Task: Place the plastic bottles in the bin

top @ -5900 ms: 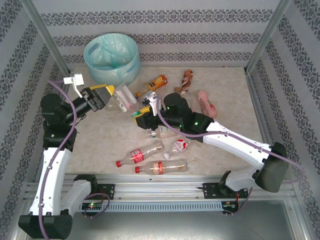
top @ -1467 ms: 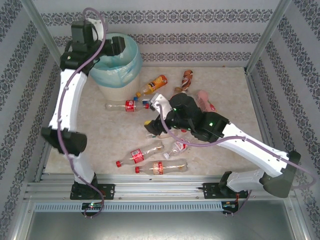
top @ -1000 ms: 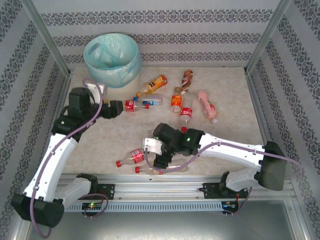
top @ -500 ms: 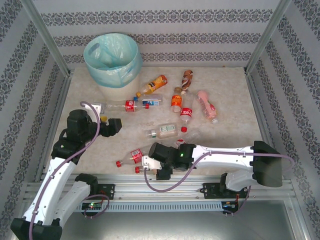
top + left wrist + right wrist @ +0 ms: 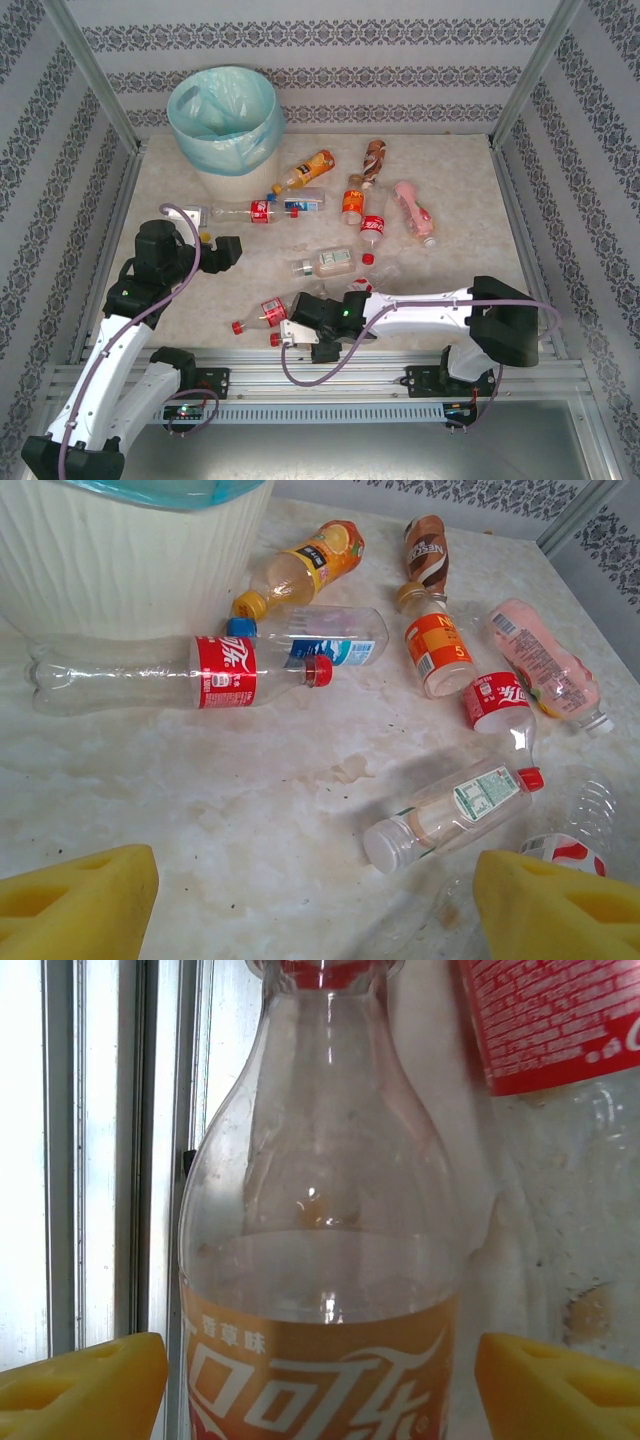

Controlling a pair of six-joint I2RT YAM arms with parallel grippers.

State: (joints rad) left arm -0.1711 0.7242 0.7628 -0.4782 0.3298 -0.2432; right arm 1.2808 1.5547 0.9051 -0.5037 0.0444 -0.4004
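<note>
Between the wide-spread yellow pads of the right gripper (image 5: 320, 1370): a clear bottle (image 5: 320, 1190) lettered in white Chinese Coca-Cola script, beside the front rail (image 5: 100, 1160). Left gripper (image 5: 315, 900) just as wide, empty, above the marbled table (image 5: 200, 780). Beyond, loose plastic bottles (image 5: 180, 670) with red Coca-Cola labels and a brown Nescafé bottle (image 5: 428, 555), near the teal-lined bin (image 5: 262, 140).

Bright, even light falls from above, and shadows on the counter (image 5: 460, 200) are faint and soft. In the right wrist view the left of the frame is blown out white, and the nearest bottle (image 5: 320, 1210) looks slightly soft.
</note>
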